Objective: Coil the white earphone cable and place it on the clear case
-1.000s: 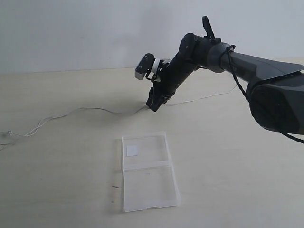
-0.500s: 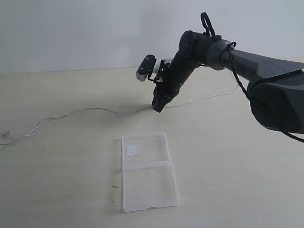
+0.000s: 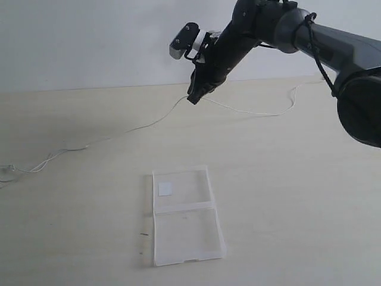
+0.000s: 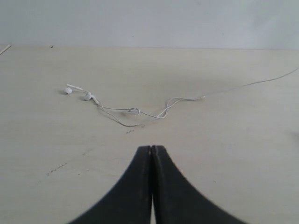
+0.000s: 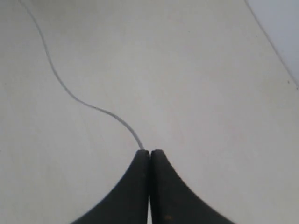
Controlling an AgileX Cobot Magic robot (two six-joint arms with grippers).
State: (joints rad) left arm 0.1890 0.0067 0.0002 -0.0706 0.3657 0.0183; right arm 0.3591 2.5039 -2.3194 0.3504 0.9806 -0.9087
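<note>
The white earphone cable (image 3: 140, 127) stretches across the table from the far left edge up to my right gripper (image 3: 193, 98), which is shut on it and holds its middle well above the table. Beyond the gripper the cable sags down and runs right (image 3: 262, 113). The right wrist view shows the cable (image 5: 65, 86) leading out from the closed fingertips (image 5: 150, 152). In the left wrist view the two earbuds (image 4: 77, 92) lie on the table ahead of my left gripper (image 4: 152, 147), shut on nothing. The clear case (image 3: 186, 214) lies open and flat near the front, white sticker (image 3: 165, 188) on its far half.
The pale wooden table (image 3: 71, 226) meets a white wall (image 3: 89, 42) at the back. My right arm (image 3: 321, 42) reaches in from the right, high over the table.
My right gripper has risen from table level, lifting the middle of the cable off the table. The cable on both sides is pulled up and straighter. The case has not moved.
</note>
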